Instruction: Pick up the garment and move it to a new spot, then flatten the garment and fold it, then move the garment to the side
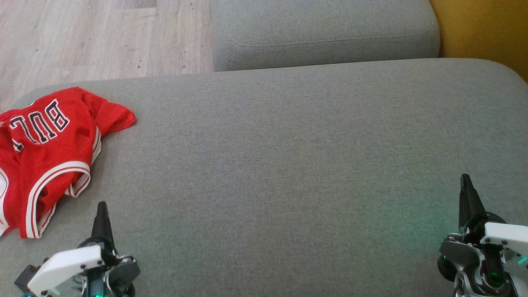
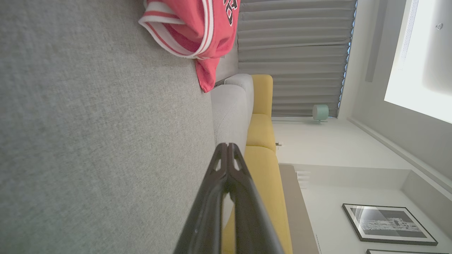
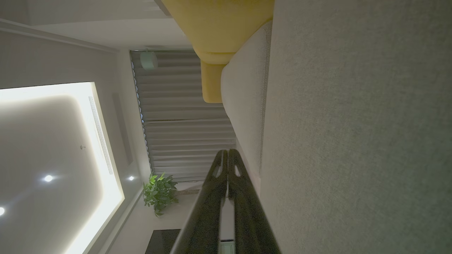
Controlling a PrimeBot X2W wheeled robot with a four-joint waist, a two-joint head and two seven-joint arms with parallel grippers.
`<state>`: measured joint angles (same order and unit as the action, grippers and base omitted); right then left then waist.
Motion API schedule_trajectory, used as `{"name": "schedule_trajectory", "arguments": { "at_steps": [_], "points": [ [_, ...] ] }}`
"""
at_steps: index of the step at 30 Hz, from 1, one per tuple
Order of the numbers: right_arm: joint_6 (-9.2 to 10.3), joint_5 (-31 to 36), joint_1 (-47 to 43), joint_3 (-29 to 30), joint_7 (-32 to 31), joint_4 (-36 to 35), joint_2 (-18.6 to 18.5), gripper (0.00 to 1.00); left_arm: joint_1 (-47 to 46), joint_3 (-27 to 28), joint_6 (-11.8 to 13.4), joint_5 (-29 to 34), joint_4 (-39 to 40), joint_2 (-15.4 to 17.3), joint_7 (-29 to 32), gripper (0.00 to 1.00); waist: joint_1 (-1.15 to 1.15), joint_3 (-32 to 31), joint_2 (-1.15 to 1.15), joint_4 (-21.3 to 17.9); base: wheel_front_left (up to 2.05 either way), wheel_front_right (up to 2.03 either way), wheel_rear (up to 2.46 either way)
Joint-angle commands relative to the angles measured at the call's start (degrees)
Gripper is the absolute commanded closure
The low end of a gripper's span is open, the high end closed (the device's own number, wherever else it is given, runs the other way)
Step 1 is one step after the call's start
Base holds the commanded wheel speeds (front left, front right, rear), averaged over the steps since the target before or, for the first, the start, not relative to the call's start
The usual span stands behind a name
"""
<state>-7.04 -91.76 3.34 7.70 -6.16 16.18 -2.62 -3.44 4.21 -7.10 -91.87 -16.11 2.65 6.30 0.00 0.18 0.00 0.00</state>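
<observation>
— While the jersey (image 1: 45, 156) lies crumpled, where on the cushion (image 1: 288, 144) is it?

— At 9 o'clock in the head view, by the cushion's left edge, with part of it cut off by the picture's border. It is red with white trim. Black letters edged in white face up, and "BUL" can be read. A trimmed opening gapes toward 5 o'clock.

— And the left gripper (image 1: 102, 206)?

— At 7 o'clock, pointing to 12. Its jaws are closed on themselves, tips together. The jersey is at its 10 o'clock, near but apart.

— Does its wrist view agree?

— Yes. The fingers (image 2: 250, 218) meet at their tips. The jersey hangs in at 12 o'clock, resting on the grey cushion. A yellow sofa (image 2: 261, 130) and a curtain (image 2: 293, 53) lie toward 1 o'clock.

— The right gripper (image 1: 466, 181)?

— At 4 o'clock in the head view, pointing to 12, well apart from the jersey. Its jaws are closed too and grip nothing. In its wrist view the two fingers press together, with the cushion at 3 o'clock and a plant (image 3: 159, 192) at 8 o'clock.

— What borders the cushion?

— A back cushion (image 1: 321, 33) at 12 o'clock, the wooden floor (image 1: 82, 37) at 11 o'clock, and the sofa at 1 o'clock.
</observation>
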Motion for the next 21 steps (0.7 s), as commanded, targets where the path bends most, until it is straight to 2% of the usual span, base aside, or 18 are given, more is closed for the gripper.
{"name": "schedule_trajectory", "arguments": {
  "at_steps": [1,3,4,8,21],
  "points": [
    [-0.45,-0.4,2.8,-1.2,-0.3,-2.2,-0.3,1.0,-2.7,2.3,-0.4,-0.3,2.1,0.2,0.2,1.0,0.0,0.0,0.0,0.0,0.0,0.0,0.0],
    [-0.45,-0.4,2.8,-1.2,-0.3,-2.2,-0.3,1.0,-2.7,2.3,-0.4,-0.3,2.1,0.2,0.2,1.0,0.0,0.0,0.0,0.0,0.0,0.0,0.0],
    [0.0,0.0,0.0,0.0,0.0,0.1,0.0,0.0,0.0,0.0,0.0,0.0,-0.1,0.0,0.0,0.0,0.0,0.0,0.0,0.0,0.0,0.0,0.0],
    [0.01,0.0,-1.5,-0.2,0.1,2.8,0.1,0.0,1.4,-0.5,0.1,0.0,-2.7,-0.1,-0.1,0.0,0.0,0.0,0.0,0.0,0.0,0.0,0.0],
    [-0.04,2.4,-0.9,-2.7,2.3,2.3,0.1,0.0,1.8,-0.7,0.5,1.4,-1.3,-0.1,-2.3,0.0,0.0,-0.2,0.0,0.1,0.0,0.0,0.0]
  ]
}}
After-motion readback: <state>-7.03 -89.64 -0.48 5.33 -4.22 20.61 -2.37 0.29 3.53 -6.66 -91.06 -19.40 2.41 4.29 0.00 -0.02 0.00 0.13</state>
